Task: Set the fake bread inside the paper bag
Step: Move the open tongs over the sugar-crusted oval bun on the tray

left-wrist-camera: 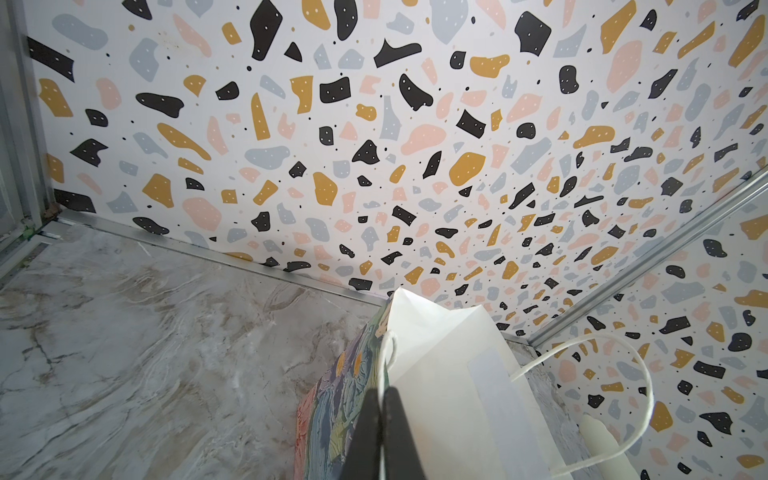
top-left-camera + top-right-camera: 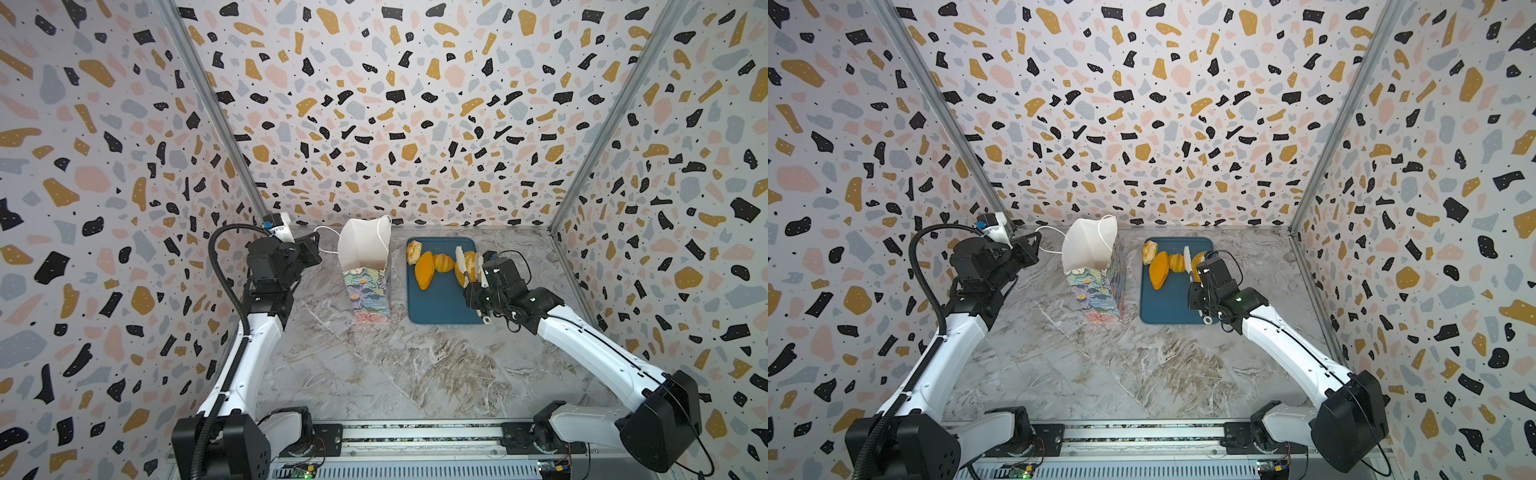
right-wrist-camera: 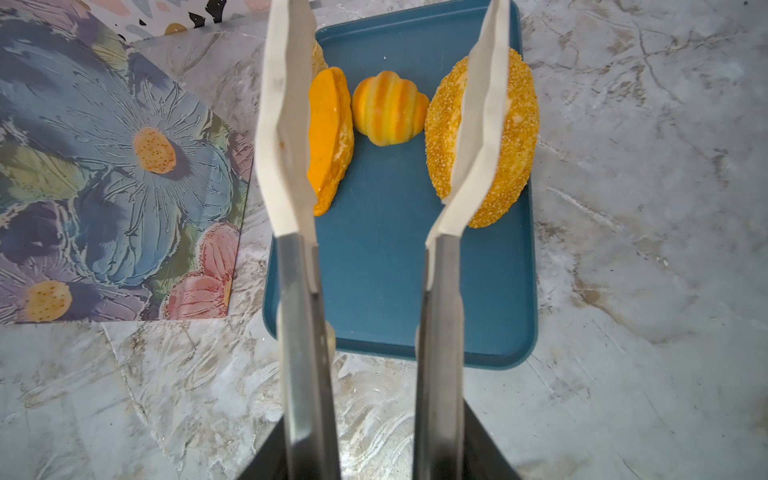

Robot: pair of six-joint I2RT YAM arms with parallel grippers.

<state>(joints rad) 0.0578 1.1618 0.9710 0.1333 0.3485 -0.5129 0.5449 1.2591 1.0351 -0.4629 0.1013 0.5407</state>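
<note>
The flower-print paper bag point(image 2: 368, 291) point(image 2: 1096, 291) stands upright and open, left of the tray. My left gripper point(image 2: 319, 246) point(image 1: 381, 392) is shut on its white cord handle point(image 1: 388, 349) at the rim. My right gripper point(image 2: 477, 286) point(image 3: 376, 453) is shut on metal tongs point(image 3: 440, 291) with white tips, which stand apart with nothing between them. Several pieces of fake bread lie on the tray: a smooth orange oval point(image 3: 330, 137), a ridged roll point(image 3: 388, 108), a seeded loaf point(image 3: 511, 137) and a pale roll point(image 2: 413, 252). The tong tips hover near the loaf.
A dark-blue tray point(image 2: 440, 303) point(image 3: 374, 270) lies flat on the marble tabletop point(image 2: 395, 365), right of the bag. Patterned walls close in the back and both sides, and the tray's right edge is well away from the right wall.
</note>
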